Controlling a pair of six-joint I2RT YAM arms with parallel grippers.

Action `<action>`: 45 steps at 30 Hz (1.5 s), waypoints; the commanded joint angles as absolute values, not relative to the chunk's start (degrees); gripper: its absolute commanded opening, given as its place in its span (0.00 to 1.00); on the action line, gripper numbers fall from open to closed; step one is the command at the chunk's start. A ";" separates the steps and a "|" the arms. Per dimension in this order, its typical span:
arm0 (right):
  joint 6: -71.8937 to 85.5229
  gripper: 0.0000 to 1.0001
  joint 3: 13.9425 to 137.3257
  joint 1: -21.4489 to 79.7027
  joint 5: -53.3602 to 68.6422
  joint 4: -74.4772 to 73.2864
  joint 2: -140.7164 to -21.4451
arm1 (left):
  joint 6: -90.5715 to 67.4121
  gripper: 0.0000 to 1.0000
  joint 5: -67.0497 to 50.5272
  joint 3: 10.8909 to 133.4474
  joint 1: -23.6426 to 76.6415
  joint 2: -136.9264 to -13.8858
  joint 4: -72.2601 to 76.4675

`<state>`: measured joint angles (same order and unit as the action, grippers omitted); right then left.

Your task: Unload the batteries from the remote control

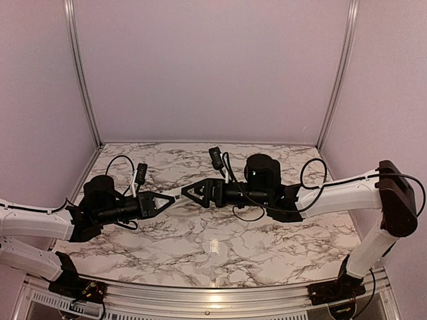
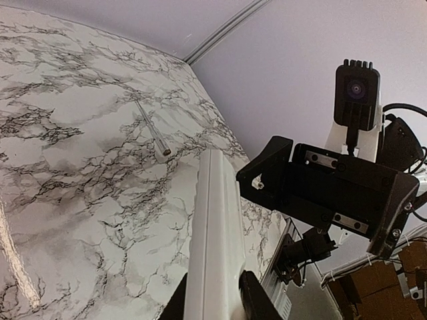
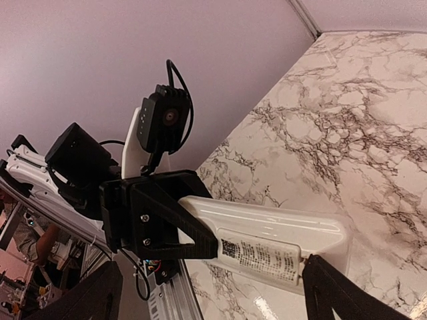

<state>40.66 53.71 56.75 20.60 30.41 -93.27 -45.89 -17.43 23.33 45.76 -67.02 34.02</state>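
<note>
Left gripper (image 1: 167,200) is clamped on one end of the remote control (image 3: 260,250), holding it off the table (image 1: 267,253) — probably so the right gripper (image 1: 187,192), spread wide at the free end, can work it. No batteries visible.

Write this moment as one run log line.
left hand shut on remote control | right hand open near its free end | batteries not visible

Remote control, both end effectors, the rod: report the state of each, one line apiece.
remote control: held in the air by one end; no batteries showing.
left end effector: shut on the remote control.
right end effector: open, fingers spread at the remote control's free end.
grey rod: lying flat on the table, apart from both arms.
</note>
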 commanded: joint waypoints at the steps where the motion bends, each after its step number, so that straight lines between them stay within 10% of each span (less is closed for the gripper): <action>1: 41.29 0.92 54.31 58.23 27.30 30.76 -93.23 | -44.00 0.00 -25.22 24.43 47.90 -65.04 43.99; 45: 40.37 0.92 54.26 58.18 34.65 31.29 -91.41 | -40.53 0.00 -26.79 24.26 47.96 -63.24 43.99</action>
<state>40.23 53.71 55.86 27.20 30.85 -90.83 -42.37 -19.49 22.63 45.76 -64.29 35.57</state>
